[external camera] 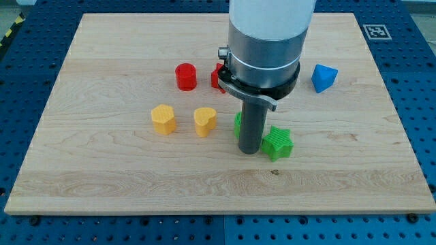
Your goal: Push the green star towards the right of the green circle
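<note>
The green star (pixel 278 143) lies on the wooden board (pixel 102 170), right of the middle and a little toward the view's bottom. My tip (pixel 249 152) rests on the board, touching or nearly touching the star's left side. The green circle (pixel 238 124) is mostly hidden behind the rod; only a sliver shows at the rod's left edge. The star sits to the right of and slightly below the circle.
A red cylinder (pixel 185 76) and a partly hidden red block (pixel 217 76) lie toward the view's top. A yellow hexagon-like block (pixel 163 119) and a yellow heart (pixel 205 121) lie left of my tip. A blue block (pixel 324 77) lies at upper right.
</note>
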